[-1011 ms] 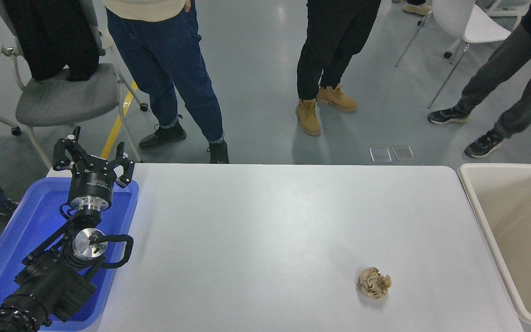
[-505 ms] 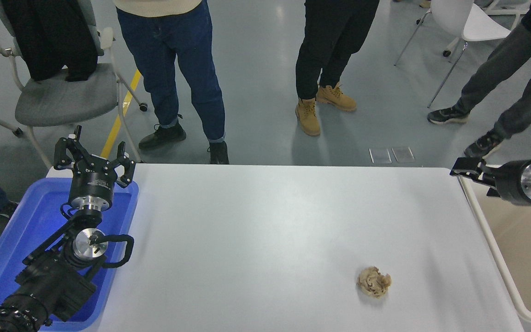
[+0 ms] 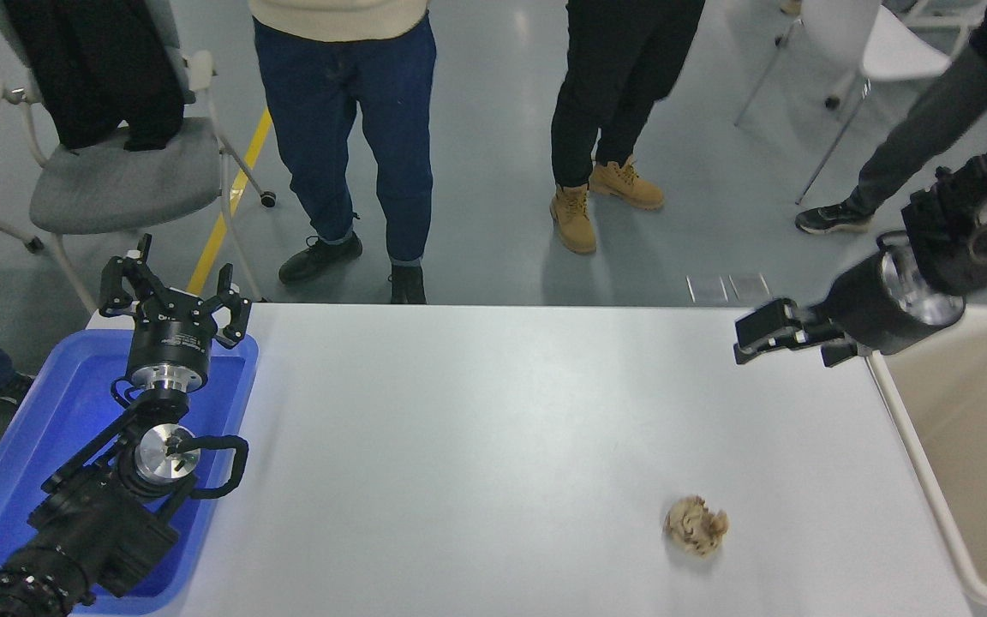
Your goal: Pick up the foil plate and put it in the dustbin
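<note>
The foil plate is not in view anywhere on the table. The beige dustbin stands at the table's right end, only partly in the picture, and the part of its tan inside that shows holds nothing. My right gripper reaches in from the right edge, points left and hovers over the table's far right corner, just left of the bin's rim. It looks open and holds nothing. My left arm is parked at the lower left, its gripper open over the blue tray.
A crumpled tan paper ball lies on the white table at the near right. A blue plastic tray sits at the left end under the left arm. Several people stand at the far side, with chairs behind them.
My right arm has swung up and to the left, from over the dustbin out over the table's far right corner. A person in blue jeans has stepped to the right. The left arm has not moved.
</note>
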